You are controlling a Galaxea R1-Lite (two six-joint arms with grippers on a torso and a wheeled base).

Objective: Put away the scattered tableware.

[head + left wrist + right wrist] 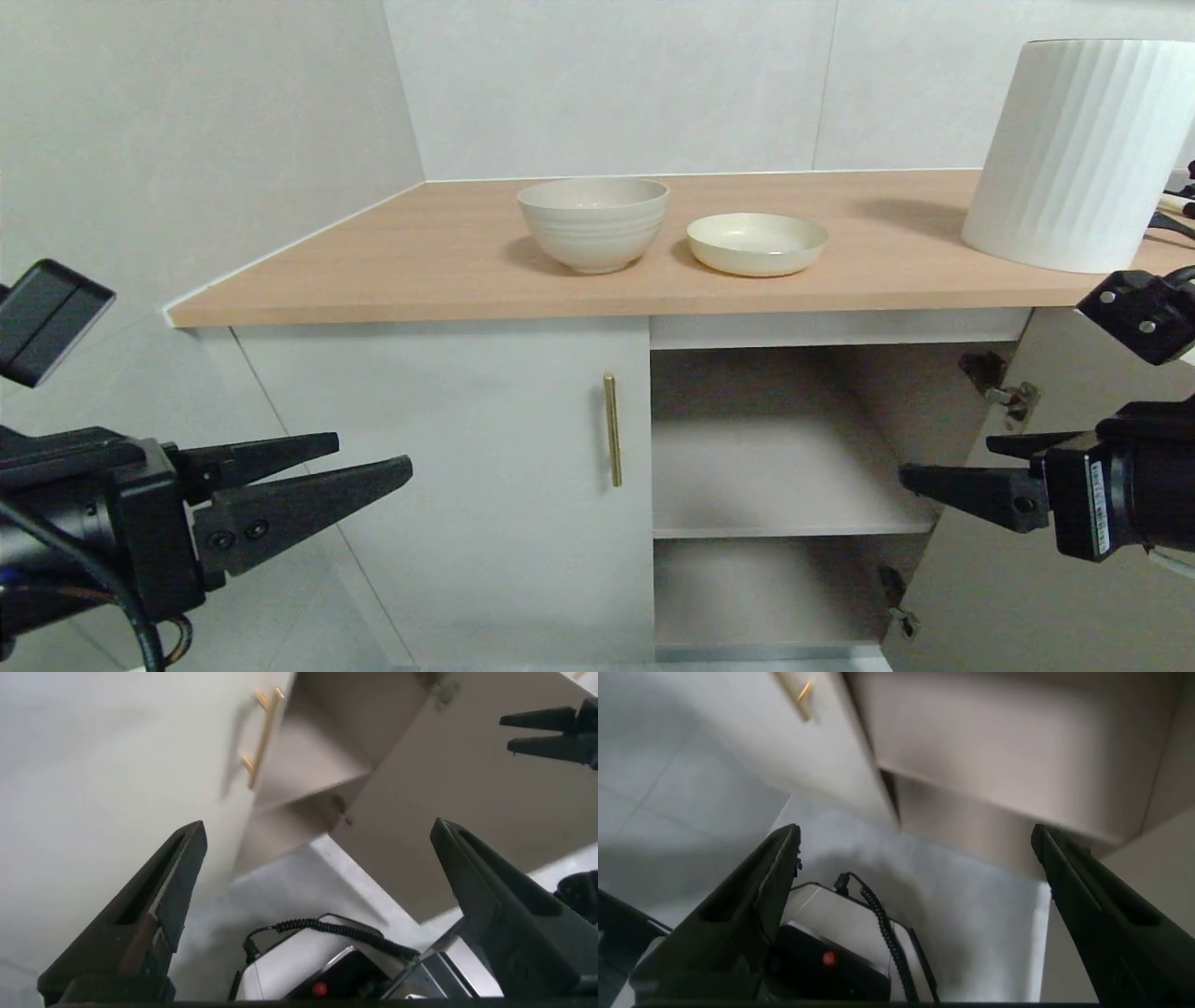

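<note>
A deep cream bowl (593, 224) and a shallow cream dish (756, 244) stand side by side on the wooden countertop (392, 266). Below them the cabinet's right half is open, showing a bare shelf (784, 476). My left gripper (373, 455) hangs open at the lower left, in front of the shut cabinet door and well below the bowl. The same gripper (318, 835) holds nothing in the left wrist view. Off to the lower right, my right gripper (948, 462) is open beside the swung-out door, and the gripper (915, 840) is empty in its wrist view.
A tall white ribbed container (1083, 154) stands at the counter's right end. The shut left door carries a gold handle (611, 429). The open door (990, 579) juts out at the right. Tiled walls close the left side and back.
</note>
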